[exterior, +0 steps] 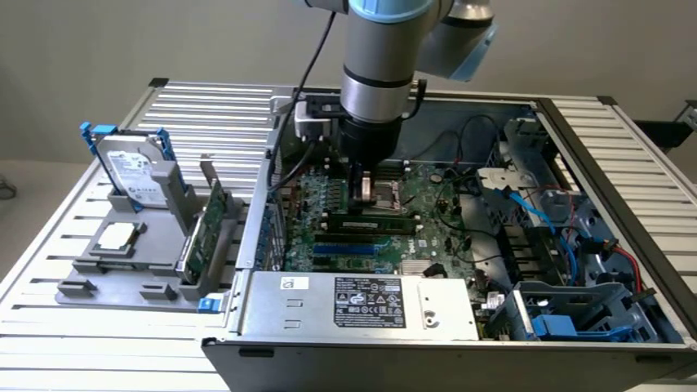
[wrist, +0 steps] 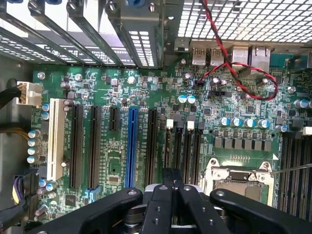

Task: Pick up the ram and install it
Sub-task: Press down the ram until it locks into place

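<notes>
Counted in the exterior view: one arm (exterior: 381, 57), one ram (exterior: 376, 221), one hard drive (exterior: 139, 175), one expansion card (exterior: 209, 229), one power supply (exterior: 365, 302). Counted in the wrist view: one gripper (wrist: 173, 190), one white slot (wrist: 55, 139), one blue slot (wrist: 130, 146), three long black expansion slots (wrist: 77, 146), one short black slot (wrist: 113, 118), one twisted red-and-black wire (wrist: 228, 62).
</notes>
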{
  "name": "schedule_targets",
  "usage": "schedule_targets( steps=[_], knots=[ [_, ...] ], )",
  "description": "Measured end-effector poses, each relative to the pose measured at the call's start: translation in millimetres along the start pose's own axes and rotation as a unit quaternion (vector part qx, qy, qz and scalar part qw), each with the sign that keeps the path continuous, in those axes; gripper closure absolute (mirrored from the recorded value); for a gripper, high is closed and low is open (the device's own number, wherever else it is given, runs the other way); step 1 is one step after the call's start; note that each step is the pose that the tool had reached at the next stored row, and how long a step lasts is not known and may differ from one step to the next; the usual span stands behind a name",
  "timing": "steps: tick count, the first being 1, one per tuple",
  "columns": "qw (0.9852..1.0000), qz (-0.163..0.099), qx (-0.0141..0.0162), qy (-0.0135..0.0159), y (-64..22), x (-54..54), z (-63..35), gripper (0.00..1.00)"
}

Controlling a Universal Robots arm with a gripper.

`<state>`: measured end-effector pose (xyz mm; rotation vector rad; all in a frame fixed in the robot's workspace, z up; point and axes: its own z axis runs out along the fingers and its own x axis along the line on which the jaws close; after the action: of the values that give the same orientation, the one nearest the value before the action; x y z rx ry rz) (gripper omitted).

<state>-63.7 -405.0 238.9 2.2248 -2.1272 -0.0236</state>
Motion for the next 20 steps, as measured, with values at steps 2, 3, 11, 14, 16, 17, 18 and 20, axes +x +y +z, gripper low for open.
schedule_targets(
  steps=[2,3,11,14,16,17,18,20],
  knots=[
    [1.0000,0.000,0.0000,0.0000,-0.1,-0.1,2.2,0.89],
    [1.0000,0.000,0.0000,0.0000,-0.2,-0.1,3.3,0.89],
    [1.0000,0.000,0.0000,0.0000,-0.5,-0.3,9.5,0.89],
    [1.0000,0.000,-0.0001,0.0001,-0.5,-0.3,9.7,0.89],
    [1.0000,0.000,-0.0001,0.0000,-0.5,-0.3,10.1,0.89],
    [1.0000,0.000,-0.0001,0.0001,-0.6,-0.3,10.3,0.89],
    [1.0000,0.000,-0.0001,0.0001,-0.6,-0.3,10.5,0.89],
    [1.0000,0.000,0.0000,0.0001,-0.6,-0.3,11.0,0.89]
  ],
)
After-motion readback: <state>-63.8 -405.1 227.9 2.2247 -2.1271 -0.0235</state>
